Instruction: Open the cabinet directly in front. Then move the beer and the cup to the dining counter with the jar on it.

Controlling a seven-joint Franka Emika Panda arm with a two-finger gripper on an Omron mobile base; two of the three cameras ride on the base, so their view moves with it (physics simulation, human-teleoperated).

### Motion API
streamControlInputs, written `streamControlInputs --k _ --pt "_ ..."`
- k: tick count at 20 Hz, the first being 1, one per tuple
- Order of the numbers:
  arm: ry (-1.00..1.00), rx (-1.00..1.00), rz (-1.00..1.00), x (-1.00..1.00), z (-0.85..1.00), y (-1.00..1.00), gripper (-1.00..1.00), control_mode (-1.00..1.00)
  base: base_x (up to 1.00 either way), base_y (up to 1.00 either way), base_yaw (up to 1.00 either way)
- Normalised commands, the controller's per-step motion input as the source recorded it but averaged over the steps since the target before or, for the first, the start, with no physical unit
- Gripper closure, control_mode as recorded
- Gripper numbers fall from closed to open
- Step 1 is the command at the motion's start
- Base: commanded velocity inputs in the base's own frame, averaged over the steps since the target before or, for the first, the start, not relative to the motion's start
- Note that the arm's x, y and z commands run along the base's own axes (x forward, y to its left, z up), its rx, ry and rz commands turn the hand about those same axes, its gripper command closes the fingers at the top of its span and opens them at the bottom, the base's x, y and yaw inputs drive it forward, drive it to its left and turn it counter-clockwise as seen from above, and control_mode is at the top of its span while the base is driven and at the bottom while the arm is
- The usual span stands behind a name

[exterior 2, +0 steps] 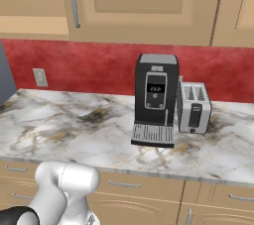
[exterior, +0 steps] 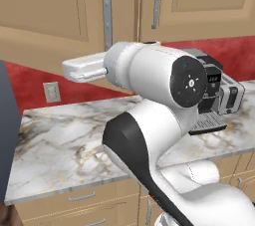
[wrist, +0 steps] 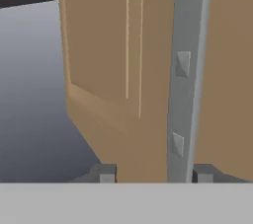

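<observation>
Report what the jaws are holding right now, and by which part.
Nothing is gripped: the gripper stands open astride the tan wood cabinet door's long silver bar handle, near its lower end.

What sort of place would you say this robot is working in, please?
A home kitchen, most likely: tan wall cabinets with bar handles hang above a marble worktop that carries a coffee machine and a toaster.

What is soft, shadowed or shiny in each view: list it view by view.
Left base view: the arm's near shell is big and soft-edged, and the cabinet is evenly lit. Right base view: the coffee machine and toaster throw faint shadows on the worktop; no glare. Hand view: the door handle is close and blurry.
</observation>
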Motion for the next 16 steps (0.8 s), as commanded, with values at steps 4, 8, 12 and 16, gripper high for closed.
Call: streamControlInputs --k 4,8,12,16 --pt "-0.28 0.0 0.06 -0.42 -0.09 -0.3 -1.0 -1.0 0.0 0.0 0.0" --pt "-0.27 0.08 0.15 -0.73 -0.02 -0.51 -1.0 -1.0 0.0 0.0 0.0" --pt "-0.12 0.14 0.12 -0.77 0.15 -0.26 -1.0 -1.0 0.0 0.0 0.0" --pt "0.0 0.19 0.13 -0.72 0.34 -0.23 -1.0 -1.0 0.0 0.0 0.0"
